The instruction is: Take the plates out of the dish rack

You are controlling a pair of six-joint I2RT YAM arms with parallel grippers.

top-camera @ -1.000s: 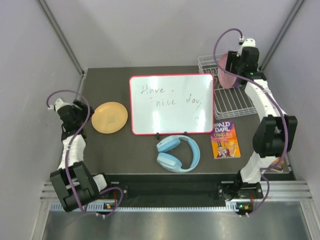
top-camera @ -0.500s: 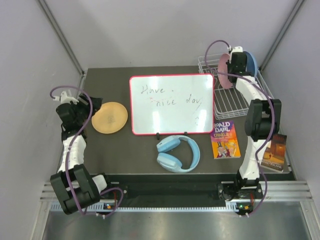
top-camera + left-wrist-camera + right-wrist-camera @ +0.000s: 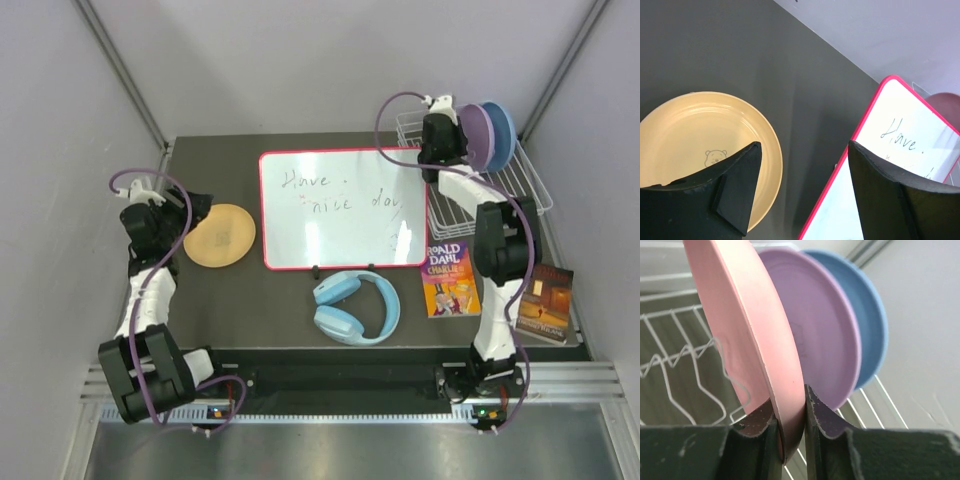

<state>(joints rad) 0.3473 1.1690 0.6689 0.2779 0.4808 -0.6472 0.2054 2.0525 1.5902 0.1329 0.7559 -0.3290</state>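
Right end effector [image 3: 790, 412] clamps the pink plate's [image 3: 740, 330] rim, upright in the rack [image 3: 670, 340] beside lilac [image 3: 825, 335] and blue [image 3: 870, 325], yellow [image 3: 219, 235] already on the desk [image 3: 290, 300], so you're gripping plate two: next lift straight up clear of the prongs [image 3: 700, 372], left end effector [image 3: 802, 185] open.

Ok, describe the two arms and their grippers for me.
The left arm and right arm have white links, black joints and a looping purple cable each. The left gripper and right gripper have two flat, matte black, wedge-shaped fingers.
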